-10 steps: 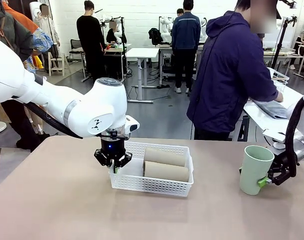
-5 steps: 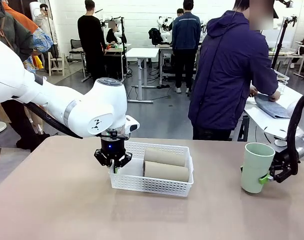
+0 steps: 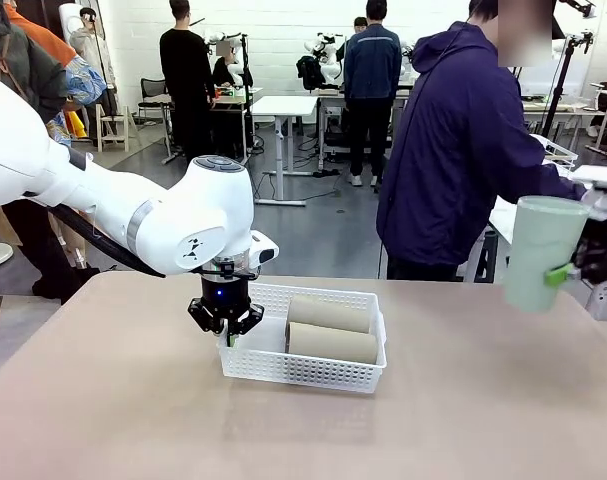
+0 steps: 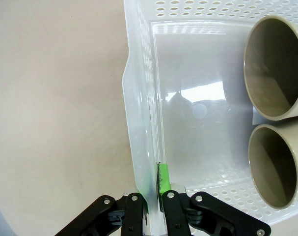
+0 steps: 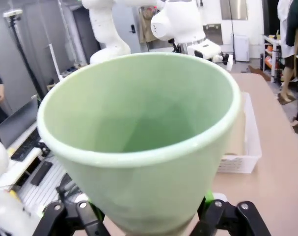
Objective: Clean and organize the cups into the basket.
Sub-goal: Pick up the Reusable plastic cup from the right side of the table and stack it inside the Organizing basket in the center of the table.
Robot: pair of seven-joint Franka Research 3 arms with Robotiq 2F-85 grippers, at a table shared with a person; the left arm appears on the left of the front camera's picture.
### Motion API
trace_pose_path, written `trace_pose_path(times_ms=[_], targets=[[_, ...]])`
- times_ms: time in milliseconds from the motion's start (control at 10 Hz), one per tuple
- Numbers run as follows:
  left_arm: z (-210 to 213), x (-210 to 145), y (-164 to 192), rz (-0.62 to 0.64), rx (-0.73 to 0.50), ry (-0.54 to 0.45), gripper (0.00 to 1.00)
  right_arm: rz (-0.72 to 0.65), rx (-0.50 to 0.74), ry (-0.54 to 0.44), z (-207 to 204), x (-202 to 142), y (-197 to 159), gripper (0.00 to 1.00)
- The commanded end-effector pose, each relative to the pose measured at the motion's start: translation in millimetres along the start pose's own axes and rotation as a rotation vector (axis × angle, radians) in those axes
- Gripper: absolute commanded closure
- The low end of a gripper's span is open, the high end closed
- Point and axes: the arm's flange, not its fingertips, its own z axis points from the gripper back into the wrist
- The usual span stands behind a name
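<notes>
The white lattice basket [image 3: 313,372] stands mid-table with two beige cups [image 3: 328,313] [image 3: 333,344] lying on their sides in it, one behind the other. My left gripper [image 3: 226,320] is shut on the basket's left wall. In the left wrist view that gripper [image 4: 152,202] pinches the thin basket wall [image 4: 139,98], and the two cups' open mouths [image 4: 276,69] [image 4: 274,169] face the camera. At the far right, well above the table, my right gripper [image 3: 575,268] is shut on the mint green cup [image 3: 541,250], which stands upright. The green cup [image 5: 139,132] rises between that gripper's [image 5: 149,219] jaws.
A person in a dark blue hooded jacket [image 3: 463,150] stands at the far right edge, turned toward a side table [image 3: 513,235]. Bare tabletop [image 3: 133,410] lies in front of and to the left of the basket. The basket [image 5: 251,142] also appears behind the green cup.
The right gripper has lifted the mint green cup off the table, up and slightly right. The left gripper and the basket have not moved.
</notes>
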Motion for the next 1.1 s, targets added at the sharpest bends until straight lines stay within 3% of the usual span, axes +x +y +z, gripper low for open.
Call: trace_pose_path(times_ms=[0,900,1000], targets=[[1,0,-2,-0.001,0.007,0.003,1.0,-0.028,-0.05,0.018,-13,22,13,1.0],[1,0,-2,-0.001,0.007,0.003,1.0,-0.005,-0.028,0.027,-2,34,17,1.0],[1,0,-2,-0.001,0.007,0.003,1.0,-0.013,-0.043,0.034,-3,31,19,0.17]])
